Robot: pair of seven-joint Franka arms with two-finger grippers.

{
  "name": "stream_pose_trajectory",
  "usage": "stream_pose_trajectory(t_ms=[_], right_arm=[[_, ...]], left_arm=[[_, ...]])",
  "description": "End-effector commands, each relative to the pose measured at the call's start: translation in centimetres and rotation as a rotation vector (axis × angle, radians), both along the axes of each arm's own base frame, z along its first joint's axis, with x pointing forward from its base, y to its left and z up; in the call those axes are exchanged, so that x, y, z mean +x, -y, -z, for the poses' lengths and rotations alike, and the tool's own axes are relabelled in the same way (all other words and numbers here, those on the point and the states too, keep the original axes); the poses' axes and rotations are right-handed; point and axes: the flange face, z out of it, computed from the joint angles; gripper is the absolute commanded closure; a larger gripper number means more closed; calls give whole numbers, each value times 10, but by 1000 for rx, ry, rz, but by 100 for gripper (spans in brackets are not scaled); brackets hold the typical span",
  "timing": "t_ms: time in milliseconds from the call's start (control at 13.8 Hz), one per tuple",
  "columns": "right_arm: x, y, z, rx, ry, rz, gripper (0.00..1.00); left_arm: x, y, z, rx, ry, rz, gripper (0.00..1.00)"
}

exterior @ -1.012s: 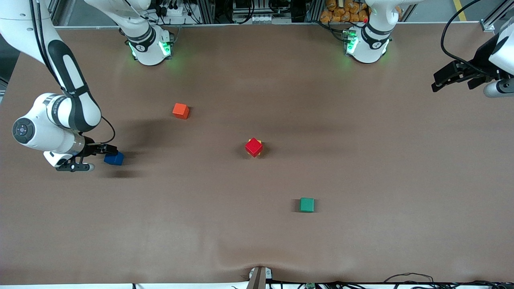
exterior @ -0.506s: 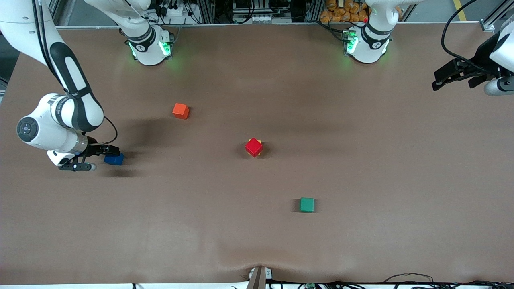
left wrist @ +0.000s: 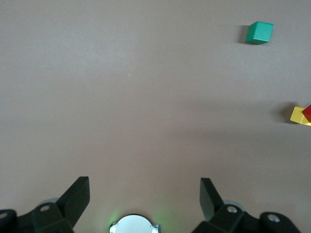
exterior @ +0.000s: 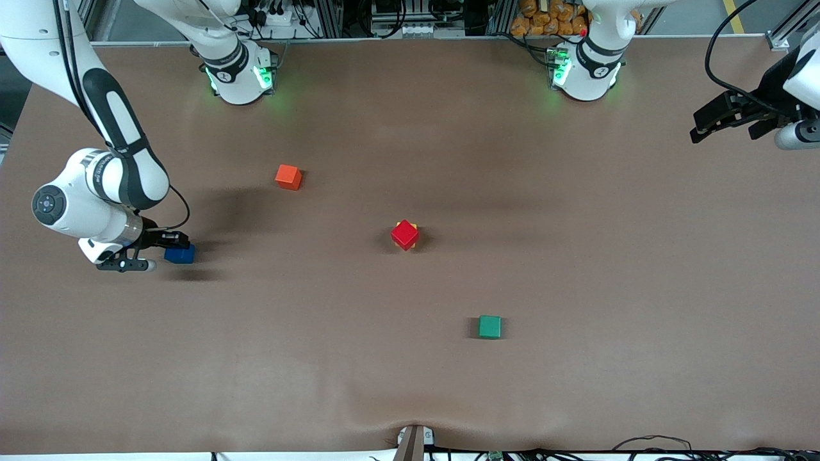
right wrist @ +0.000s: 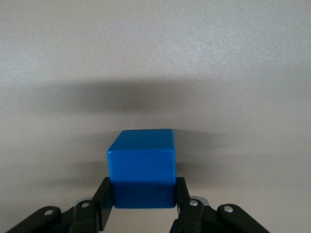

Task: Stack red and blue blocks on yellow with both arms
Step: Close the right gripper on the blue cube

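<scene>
Now, right claw (right wrist: 144, 204): clamped on blue block (exterior: 180, 254), right arm's bench edge
Left claw (left wrist: 145, 194): apart, waiting
Red block (exterior: 405, 234): on yellow (left wrist: 297, 115), bench centre
Risk: skewed red top, blue could topple

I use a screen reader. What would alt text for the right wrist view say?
The right gripper is shut on a small deep-blue cube, one finger pressed against each side, over a plain brown table where the cube's soft shadow falls.

Bare table (exterior: 307, 256) is lying open between the blue block (exterior: 180, 254) and the red block (exterior: 405, 234). The orange-red cube (exterior: 288, 177) and green cube (exterior: 490, 326) are sitting well apart from that stretch.
</scene>
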Motion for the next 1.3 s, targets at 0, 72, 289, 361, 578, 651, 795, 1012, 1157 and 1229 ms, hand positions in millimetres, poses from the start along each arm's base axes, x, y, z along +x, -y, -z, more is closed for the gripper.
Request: stream_pose_trajectory(t_ms=[0, 72, 289, 361, 578, 651, 795, 1012, 1157, 1229], right_arm=[[-5, -4, -2, 11, -5, 12, 96], [-4, -5, -4, 15, -15, 10, 100], [-2, -8, -12, 30, -43, 9, 100], [0, -14, -18, 30, -39, -4, 100], [6, -26, -34, 39, -57, -29, 100], [10, -26, -41, 45, -73, -32, 100], [19, -29, -61, 56, -98, -41, 100], [30, -38, -84, 67, -119, -63, 100], [38, -45, -104, 76, -136, -57, 100], [45, -56, -116, 72, -146, -42, 100]], left_arm=[[-9, 1, -7, -6, -22, 17, 0], [-10, 1, -6, -6, -27, 19, 0], [-12, 16, -6, 10, -27, 41, 0], [-12, 18, -7, 14, -25, 46, 0], [-11, 13, -17, 11, -4, 40, 0], [-11, 12, -16, 10, -5, 40, 0], [-9, 12, -14, 10, -10, 41, 0], [-4, 16, -6, 3, -22, 48, 0], [-4, 20, -7, -4, -19, 57, 0], [-4, 23, -10, -6, -10, 62, 0]])
